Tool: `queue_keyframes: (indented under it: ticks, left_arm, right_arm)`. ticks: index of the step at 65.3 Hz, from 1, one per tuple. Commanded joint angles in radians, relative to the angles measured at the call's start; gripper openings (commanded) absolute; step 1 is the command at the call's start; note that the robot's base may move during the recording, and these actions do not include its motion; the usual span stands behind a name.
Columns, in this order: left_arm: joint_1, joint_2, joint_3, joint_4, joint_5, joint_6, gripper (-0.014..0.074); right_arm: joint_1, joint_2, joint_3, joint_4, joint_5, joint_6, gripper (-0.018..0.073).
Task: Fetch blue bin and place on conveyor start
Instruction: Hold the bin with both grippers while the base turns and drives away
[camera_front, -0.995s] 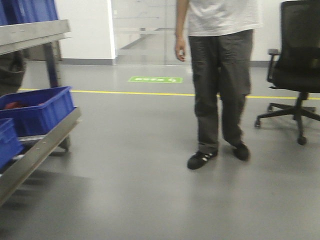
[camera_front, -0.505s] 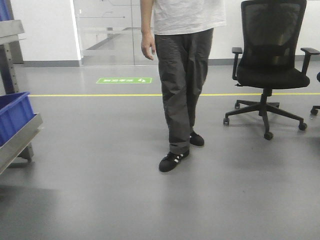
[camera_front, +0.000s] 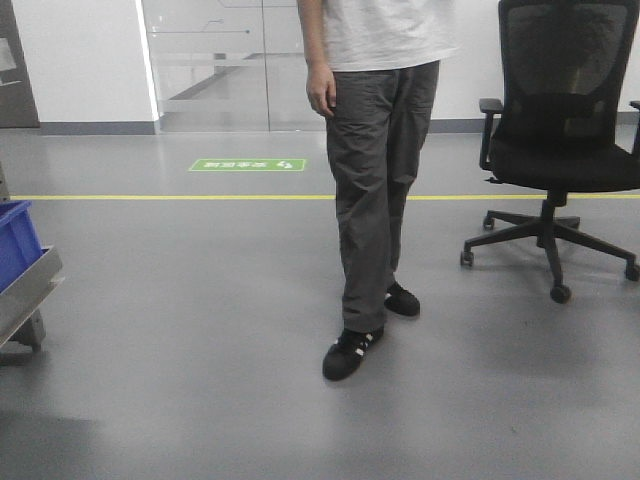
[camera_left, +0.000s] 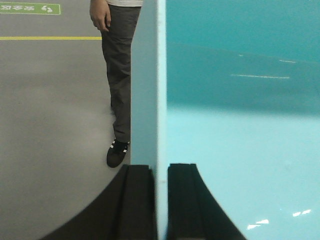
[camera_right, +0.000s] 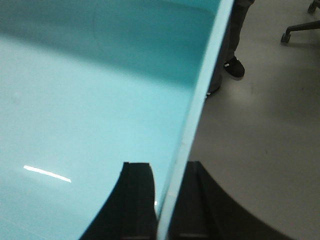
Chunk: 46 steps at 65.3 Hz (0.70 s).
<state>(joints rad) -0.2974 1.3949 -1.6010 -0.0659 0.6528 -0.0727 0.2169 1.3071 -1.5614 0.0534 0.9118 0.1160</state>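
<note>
The left end effector (camera_left: 161, 170) and right end effector (camera_right: 170, 167) each show two matte black fingers (camera_left: 137, 200), flat inside, outer edges curving wide toward the base.

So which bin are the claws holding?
The pale turquoise bin, pinched by the left claw and right claw; the dark blue bin sits on a rack.

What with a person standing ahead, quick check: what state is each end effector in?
Left end effector: shut on the blue bin.
Right end effector: shut on the blue bin.

Grey glossy floor (camera_front: 200, 330), yellow line (camera_front: 150, 197), glass doors (camera_front: 215, 60), black office chair (camera_front: 560, 140)
</note>
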Motion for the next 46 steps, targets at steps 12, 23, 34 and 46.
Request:
queue_keyframes:
  ticks: [12, 23, 34, 46]
  left_arm:
    - [0.0, -0.014, -0.009, 0.0, -0.067, 0.0, -0.0111]
    - [0.0, -0.014, -0.009, 0.0, -0.067, 0.0, -0.0111]
    - [0.0, -0.014, -0.009, 0.0, -0.067, 0.0, -0.0111]
    - [0.0, -0.014, -0.009, 0.0, -0.067, 0.0, -0.0111]
  right_arm:
    - [-0.004, -0.015, -0.004, -0.022, -0.016, -0.028, -0.0151]
    - [-0.004, -0.015, -0.004, -0.022, -0.018, -0.028, -0.0151]
    - [-0.004, -0.015, -0.004, -0.022, -0.022, -0.028, -0.0151]
    - [-0.004, -0.015, -0.004, -0.022, -0.022, -0.028, -0.0151]
